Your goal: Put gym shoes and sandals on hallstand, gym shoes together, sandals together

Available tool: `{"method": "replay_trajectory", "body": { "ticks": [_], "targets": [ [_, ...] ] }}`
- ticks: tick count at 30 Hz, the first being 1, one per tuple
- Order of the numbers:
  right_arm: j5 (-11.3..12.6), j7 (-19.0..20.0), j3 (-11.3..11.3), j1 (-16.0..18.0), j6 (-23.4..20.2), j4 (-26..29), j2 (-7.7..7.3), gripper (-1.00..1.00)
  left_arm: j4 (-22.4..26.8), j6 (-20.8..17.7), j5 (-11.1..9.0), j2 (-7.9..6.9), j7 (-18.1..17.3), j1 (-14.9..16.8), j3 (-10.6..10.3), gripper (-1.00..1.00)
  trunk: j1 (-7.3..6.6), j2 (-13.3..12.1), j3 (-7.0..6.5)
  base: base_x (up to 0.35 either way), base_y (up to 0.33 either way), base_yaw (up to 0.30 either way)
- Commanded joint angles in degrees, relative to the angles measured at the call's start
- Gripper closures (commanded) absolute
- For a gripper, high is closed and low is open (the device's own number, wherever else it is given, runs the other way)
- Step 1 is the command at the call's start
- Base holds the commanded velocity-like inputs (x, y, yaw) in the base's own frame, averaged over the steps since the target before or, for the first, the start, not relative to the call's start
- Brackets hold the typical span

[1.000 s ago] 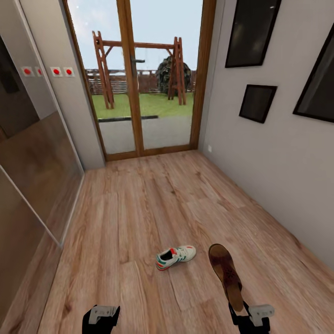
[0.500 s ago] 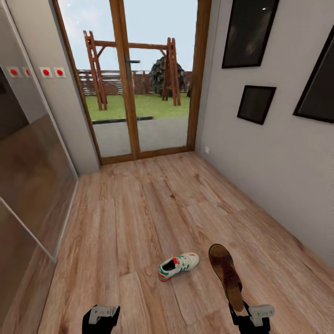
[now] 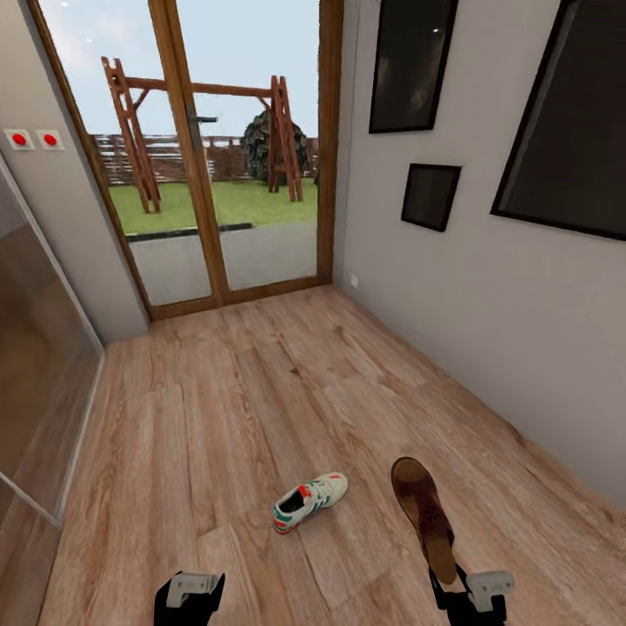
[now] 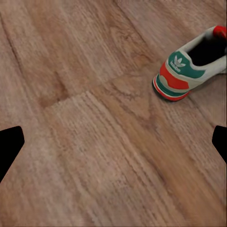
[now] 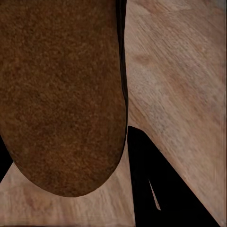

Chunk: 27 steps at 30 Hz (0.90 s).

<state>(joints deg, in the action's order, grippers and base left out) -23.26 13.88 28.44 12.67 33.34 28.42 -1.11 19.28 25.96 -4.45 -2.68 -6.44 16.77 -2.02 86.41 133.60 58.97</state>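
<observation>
1. Right hand (image 3: 445, 581), low at the head view's bottom edge, is clamped on the heel end of one brown sandal (image 3: 423, 515), which sticks forward from it with its dark insole up, raised above the corridor floor (image 3: 261, 409).
2. Left hand (image 3: 189, 598) sits at the bottom edge on the other side, carrying nothing; from this view I cannot tell how far its fingers are parted.
3. Head view count: one gym shoe (image 3: 309, 502), one sandal, two hands. The gym shoe lies on the floor between the two hands and a little ahead of them, just beside the sandal's toe but apart from it.
4. Open planks run ahead to a glazed door (image 3: 204, 165) in a wooden frame. A grey wall (image 3: 487, 313) with three dark picture frames (image 3: 430, 196) bounds the right side, and a glossy panel (image 3: 35, 348) bounds the left.
5. Left wrist view: one gym shoe (image 4: 194, 64), its red-orange-and-green heel nearest the camera, rests on the plank floor (image 4: 94, 142). The two dark fingertips (image 4: 9, 149) sit at opposite edges, spread wide with bare floor between them.
6. Right wrist view: the sandal (image 5: 59, 94) shows a suede-brown surface close up, with floor (image 5: 179, 75) beside it and a dark finger (image 5: 165, 189) alongside.
</observation>
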Motion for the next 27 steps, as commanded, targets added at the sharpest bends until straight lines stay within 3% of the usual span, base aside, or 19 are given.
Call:
{"method": "replay_trajectory", "body": {
  "ticks": [1,27],
  "targets": [
    [-0.03,0.54,0.47,0.07,0.14,-0.03,0.05,1.0,-0.03,0.14,-0.47,-0.04,-0.24,0.02,-0.2,-1.0,-0.01,0.02,0.0,0.0,0.0,-0.268],
    [-0.03,0.54,0.4,0.07,0.06,-0.03,0.13,1.0,-0.03,0.14,-0.54,-0.04,-0.24,0.02,-0.26,-1.0,-0.01,0.02,-0.9,0.0,0.0,-0.275]
  ]
}}
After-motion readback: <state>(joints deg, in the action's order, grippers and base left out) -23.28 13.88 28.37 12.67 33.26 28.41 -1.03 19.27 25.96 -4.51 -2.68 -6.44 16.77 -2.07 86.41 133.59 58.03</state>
